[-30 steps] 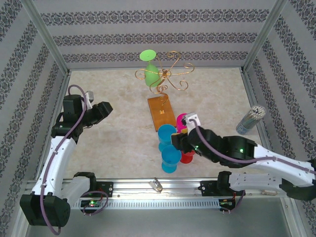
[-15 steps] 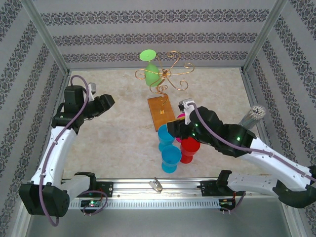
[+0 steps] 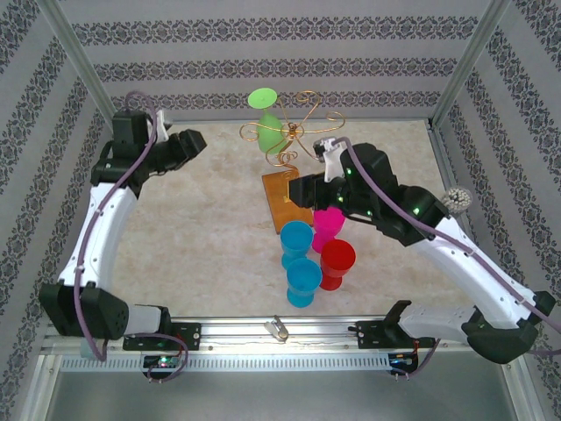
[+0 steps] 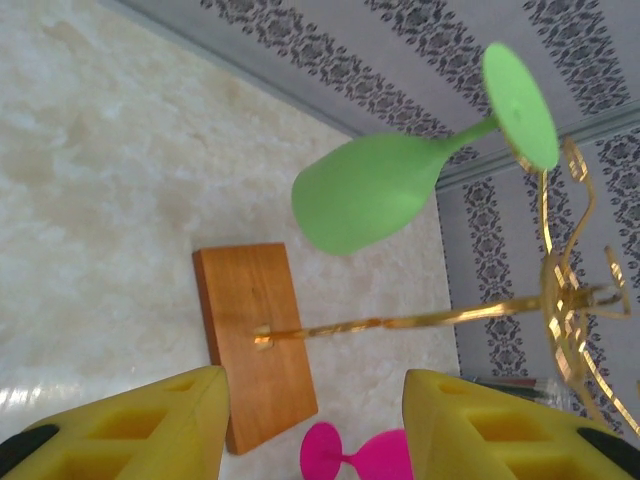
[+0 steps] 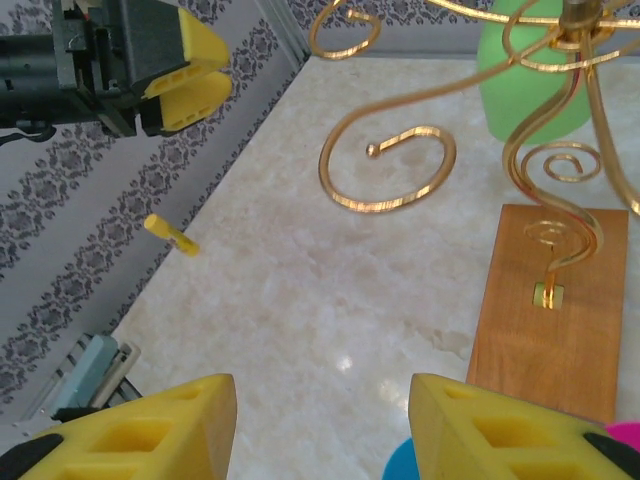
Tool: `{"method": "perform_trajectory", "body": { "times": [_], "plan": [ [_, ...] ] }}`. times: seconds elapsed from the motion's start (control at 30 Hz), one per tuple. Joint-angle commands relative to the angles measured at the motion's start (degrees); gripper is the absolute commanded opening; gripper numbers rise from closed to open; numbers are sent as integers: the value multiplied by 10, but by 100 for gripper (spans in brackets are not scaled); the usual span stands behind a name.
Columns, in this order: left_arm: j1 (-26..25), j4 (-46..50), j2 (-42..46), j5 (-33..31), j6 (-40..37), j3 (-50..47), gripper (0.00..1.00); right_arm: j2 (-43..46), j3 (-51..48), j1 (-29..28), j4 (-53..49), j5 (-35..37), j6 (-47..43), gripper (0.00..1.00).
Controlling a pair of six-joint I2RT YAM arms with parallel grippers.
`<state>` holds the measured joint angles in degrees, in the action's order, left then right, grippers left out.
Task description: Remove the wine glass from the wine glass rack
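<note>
Green wine glass (image 5: 530,80), stem cut off

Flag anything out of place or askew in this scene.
One oddity: a small yellow scrap lies loose where table meets wall; I cannot tell what it is. The wine glass hangs upside down on the wine glass rack, as expected.

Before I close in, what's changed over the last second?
The left arm swung away from its base toward the green glass; the right arm moved from over the cups to the base of the rack. Jaws open, nothing gripped. Glass, rack, cups unmoved.
</note>
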<state>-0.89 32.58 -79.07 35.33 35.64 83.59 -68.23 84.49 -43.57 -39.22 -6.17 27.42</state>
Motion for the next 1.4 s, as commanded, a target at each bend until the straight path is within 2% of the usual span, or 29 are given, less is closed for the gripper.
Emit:
{"method": "perform_trajectory", "body": {
  "times": [0.0, 0.23, 0.43, 0.63, 0.77, 1.37],
  "plan": [
    [-11, 17, -52, 20, -23, 74, 51, -23, 33, 34, 24, -67, -8, 49],
    [-25, 50, -214, 54, -22, 272, 53, -65, 50, 119, 90, -163, 36, 49],
    [-46, 101, -348, 73, -20, 447, 52, -97, 77, 139, 96, -172, 38, 49],
    [-61, 97, -426, 103, 13, 539, 52, -114, 90, 145, 98, -176, 40, 48],
    [-75, 91, -450, 112, 27, 567, 52, -114, 88, 147, 99, -174, 38, 48],
    [-90, 73, -449, 115, 44, 562, 49, -94, 61, 150, 98, -170, 38, 47]
  ]
}}
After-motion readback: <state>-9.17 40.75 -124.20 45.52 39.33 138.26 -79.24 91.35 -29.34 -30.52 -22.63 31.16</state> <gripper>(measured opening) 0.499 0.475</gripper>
